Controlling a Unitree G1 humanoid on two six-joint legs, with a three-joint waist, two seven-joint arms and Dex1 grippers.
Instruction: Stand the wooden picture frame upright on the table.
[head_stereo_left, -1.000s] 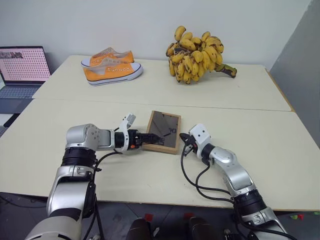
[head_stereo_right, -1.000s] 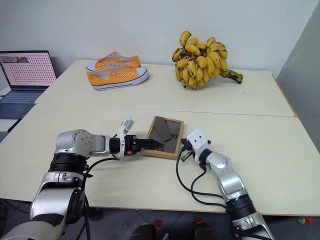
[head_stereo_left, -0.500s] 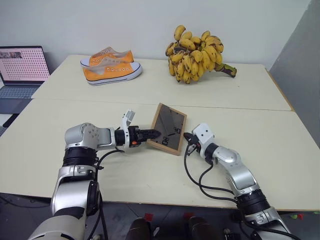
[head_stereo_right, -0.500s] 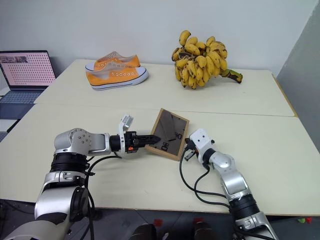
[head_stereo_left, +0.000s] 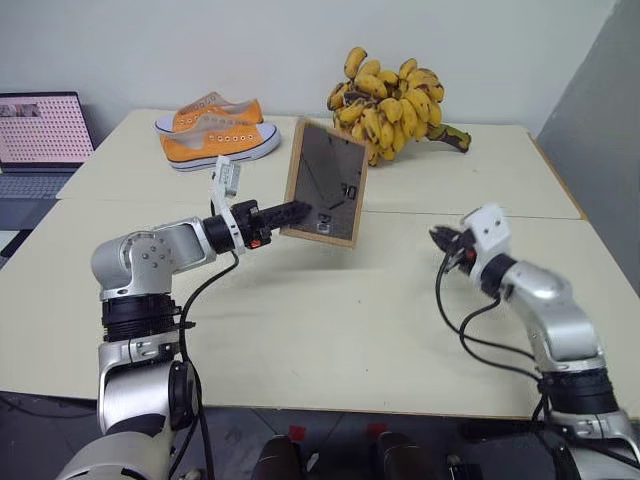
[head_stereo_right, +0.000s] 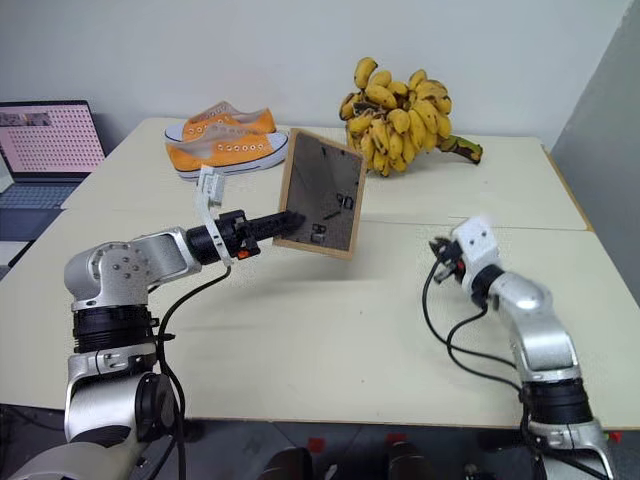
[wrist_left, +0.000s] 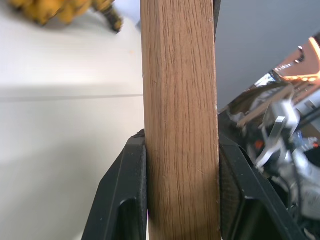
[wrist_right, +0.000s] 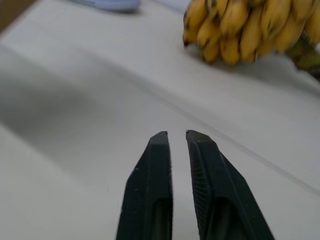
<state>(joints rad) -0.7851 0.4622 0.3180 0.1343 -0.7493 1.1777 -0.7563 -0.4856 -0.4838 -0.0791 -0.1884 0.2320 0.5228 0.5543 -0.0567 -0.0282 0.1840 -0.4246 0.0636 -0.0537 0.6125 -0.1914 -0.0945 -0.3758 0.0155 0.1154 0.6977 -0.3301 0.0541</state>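
The wooden picture frame (head_stereo_left: 325, 180) is lifted above the table (head_stereo_left: 300, 330) and stands nearly upright, its dark glossy face turned toward me. My left gripper (head_stereo_left: 298, 211) is shut on the frame's lower left edge. In the left wrist view the light-wood edge (wrist_left: 180, 125) sits clamped between the two black fingers (wrist_left: 125, 195). My right gripper (head_stereo_left: 440, 238) hangs over the table well to the right of the frame, touching nothing. Its fingertips (wrist_right: 160, 142) stand a narrow gap apart with nothing between them.
A pair of orange shoes (head_stereo_left: 215, 135) lies at the back left, and a big bunch of bananas (head_stereo_left: 395, 100) at the back middle. A laptop (head_stereo_left: 40, 135) stands off the table's left end. A grey wall (head_stereo_left: 600, 130) runs along the right side.
The left gripper has raised the frame off the table and tipped it from flat to nearly upright. The right gripper has pulled away up and to the right, and its fingers have parted slightly.
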